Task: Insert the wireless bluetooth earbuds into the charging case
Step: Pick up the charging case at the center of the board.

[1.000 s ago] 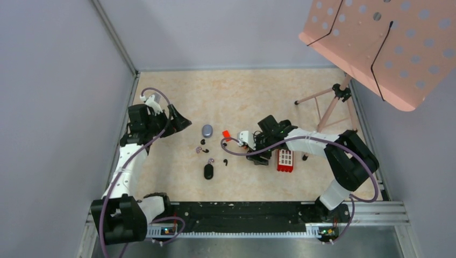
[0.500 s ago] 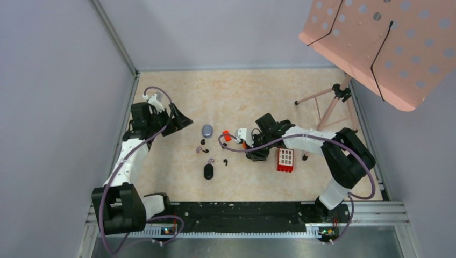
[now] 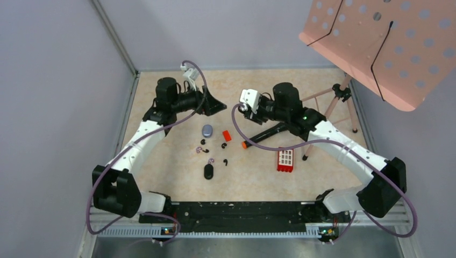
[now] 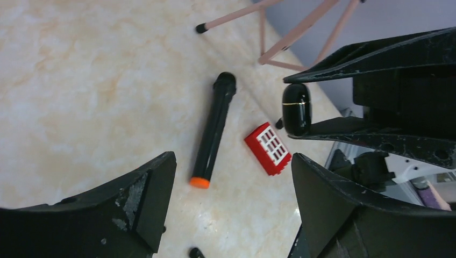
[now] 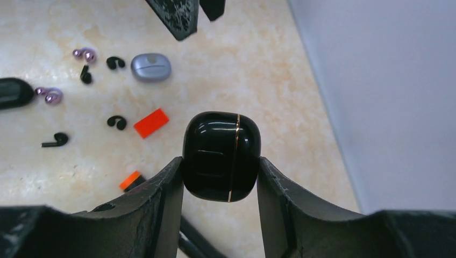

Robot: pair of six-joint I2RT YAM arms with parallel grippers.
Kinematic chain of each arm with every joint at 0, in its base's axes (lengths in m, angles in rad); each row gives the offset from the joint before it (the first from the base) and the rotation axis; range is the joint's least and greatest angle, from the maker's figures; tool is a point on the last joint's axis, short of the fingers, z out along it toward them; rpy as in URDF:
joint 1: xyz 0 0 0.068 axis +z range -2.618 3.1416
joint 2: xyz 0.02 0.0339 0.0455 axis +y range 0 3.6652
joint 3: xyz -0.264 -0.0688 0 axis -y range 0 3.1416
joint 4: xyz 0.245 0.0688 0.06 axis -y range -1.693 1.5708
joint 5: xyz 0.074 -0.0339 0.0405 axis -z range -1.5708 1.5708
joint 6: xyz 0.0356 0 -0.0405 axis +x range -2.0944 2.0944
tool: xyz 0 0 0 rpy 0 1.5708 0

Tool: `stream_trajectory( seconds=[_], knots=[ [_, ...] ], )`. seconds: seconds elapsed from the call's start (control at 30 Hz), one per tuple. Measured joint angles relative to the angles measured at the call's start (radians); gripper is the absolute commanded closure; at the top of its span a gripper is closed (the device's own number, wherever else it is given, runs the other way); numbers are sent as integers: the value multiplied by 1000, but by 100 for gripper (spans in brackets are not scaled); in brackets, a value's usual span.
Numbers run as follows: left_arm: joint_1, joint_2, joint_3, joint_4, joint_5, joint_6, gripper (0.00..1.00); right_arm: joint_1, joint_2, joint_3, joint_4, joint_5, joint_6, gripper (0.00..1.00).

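Held: my right pincer (image 5: 220, 167) pinching glossy black gold-seamed charging case (image 5: 215, 145), lid shut. My left pincer (image 4: 232, 159): spread, empty. Next, probably: open lid; tiny black earbuds (image 5: 115, 122) at ten o'clock.

Both arms stretched toward the far middle, wrists facing each other, left gripper (image 3: 216, 106) spread wide and empty, right gripper (image 5: 219, 166) pinching the black charging case (image 5: 220, 153)

One earbud (image 4: 197, 252), the oval pod (image 5: 12, 92) — both clipped at edges.

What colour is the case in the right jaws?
The case is glossy black with a thin gold seam; see right wrist view.
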Motion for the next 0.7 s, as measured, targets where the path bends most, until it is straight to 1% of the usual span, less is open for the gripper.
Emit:
stream_trajectory(
  seconds=[0.07,0.2,0.33,0.5,0.7],
  knots=[
    [-18,27,31,92,43,-42,17,3,-10,25,49,14,17,74],
    [-53,76,86,154,104,-51,20,18,-8,38,81,33,26,73],
    [-81,105,119,159,153,-46,23,40,1,51,96,42,13,73],
    [-95,117,133,149,178,-33,30,53,10,58,113,48,-14,73],
    [-106,143,158,123,196,-11,43,70,18,58,145,62,-45,73]
  ],
)
